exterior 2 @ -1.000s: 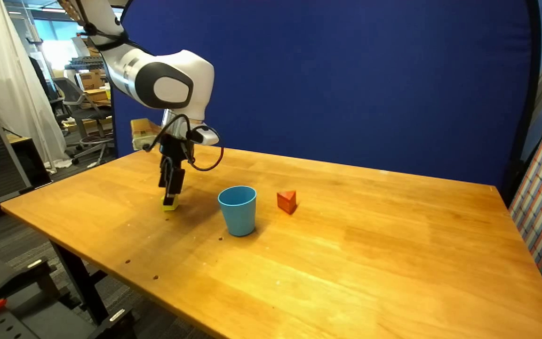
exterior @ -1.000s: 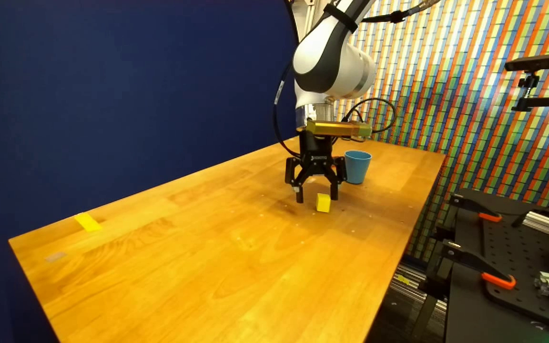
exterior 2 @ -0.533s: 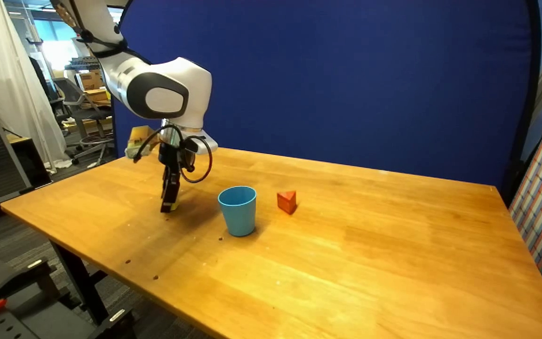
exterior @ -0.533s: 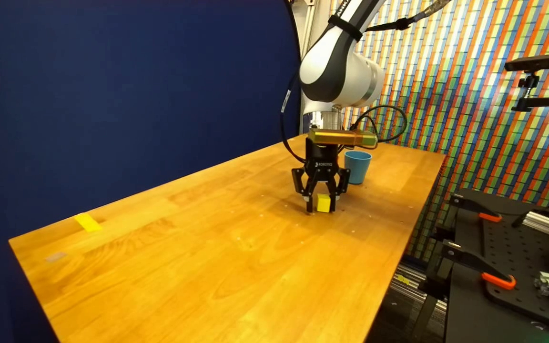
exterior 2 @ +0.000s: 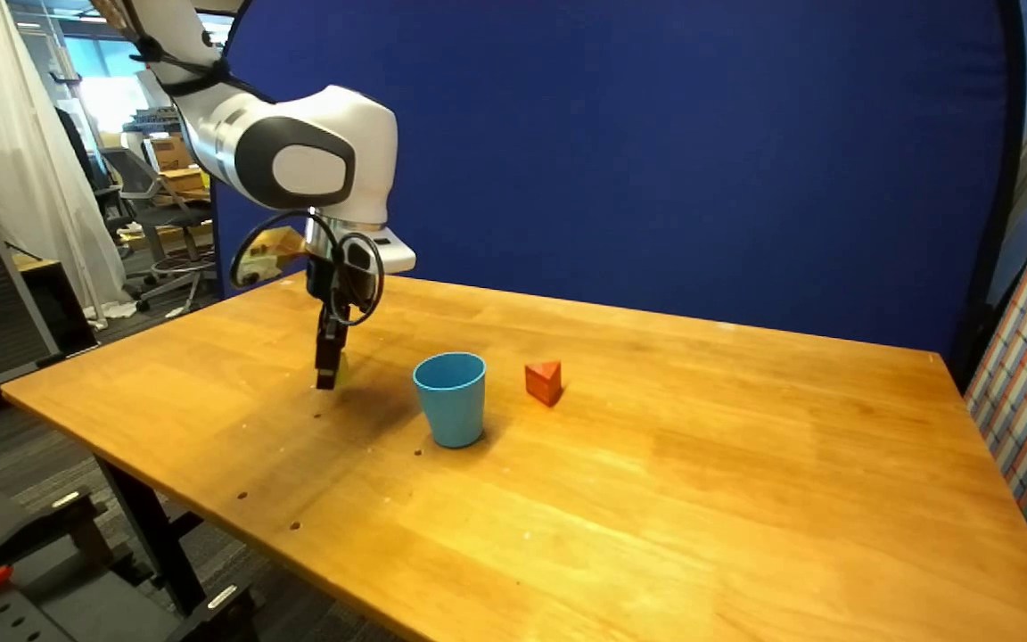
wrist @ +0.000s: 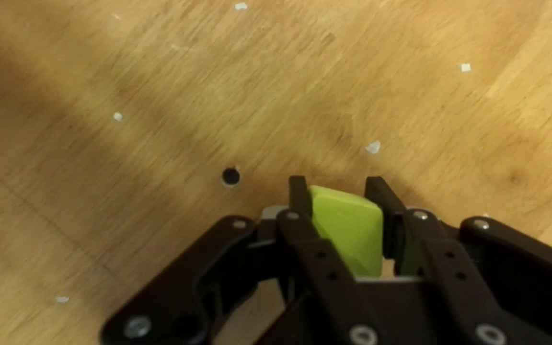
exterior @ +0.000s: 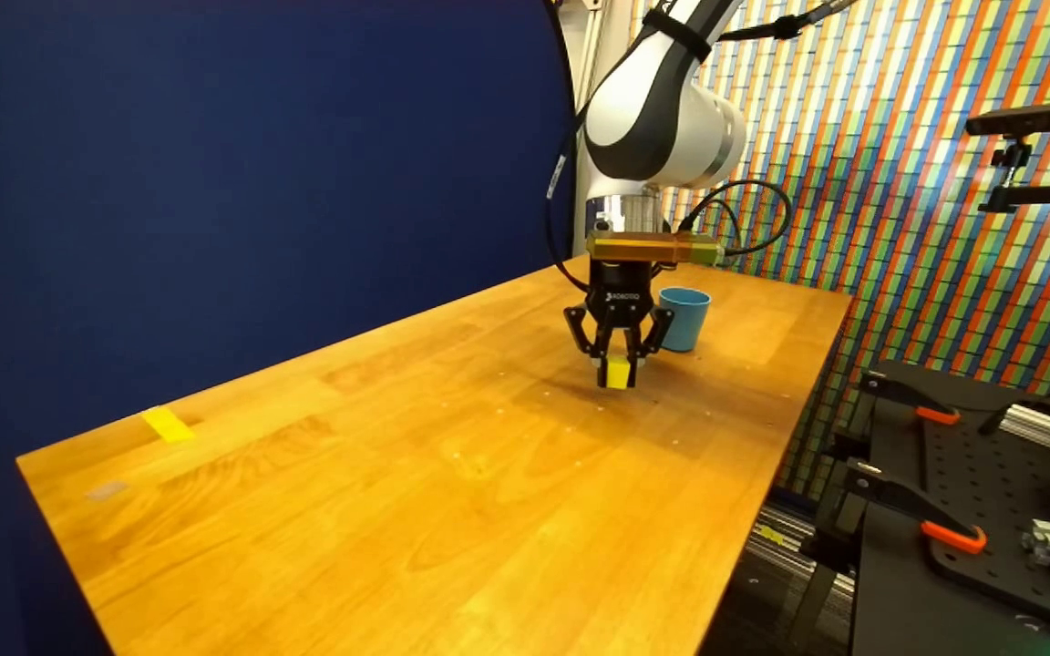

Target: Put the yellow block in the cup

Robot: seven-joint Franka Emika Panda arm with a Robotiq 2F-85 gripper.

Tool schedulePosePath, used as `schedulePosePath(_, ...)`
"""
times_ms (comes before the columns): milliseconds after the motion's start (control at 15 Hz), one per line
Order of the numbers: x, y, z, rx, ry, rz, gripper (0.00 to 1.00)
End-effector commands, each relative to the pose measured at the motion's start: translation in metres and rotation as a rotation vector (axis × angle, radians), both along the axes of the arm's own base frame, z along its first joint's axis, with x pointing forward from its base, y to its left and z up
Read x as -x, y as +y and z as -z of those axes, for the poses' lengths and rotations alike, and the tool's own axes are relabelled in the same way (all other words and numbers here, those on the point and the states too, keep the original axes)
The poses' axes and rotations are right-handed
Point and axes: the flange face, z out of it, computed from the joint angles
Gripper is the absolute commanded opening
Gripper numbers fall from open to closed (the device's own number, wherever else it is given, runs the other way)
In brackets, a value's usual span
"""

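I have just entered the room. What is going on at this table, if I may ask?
A robot arm is holding the yellow block between its fingers, which are closed on it from two sides. The block appears to be slightly above the wooden table. The light-blue cup stands upright on the table, apart from the fingers, and the block is not yet in it. In an exterior view, a red block stands beyond the cup, away from the fingers.

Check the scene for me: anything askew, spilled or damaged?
The yellow block looks slightly askew in the gripper: in the wrist view, its upper edge slopes instead of running straight across. The cup stands upright, and no spill or damage shows.
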Motion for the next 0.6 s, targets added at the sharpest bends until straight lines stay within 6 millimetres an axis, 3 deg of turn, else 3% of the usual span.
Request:
schedulePosePath(0,0.008,-0.018,-0.061,0.053,-0.069,0.051,0.09)
schedulePosePath(267,0.013,-0.050,-0.108,0.114,-0.109,0.163,0.09)
schedulePosePath(533,0.032,-0.087,-0.123,0.132,-0.122,0.314,0.09)
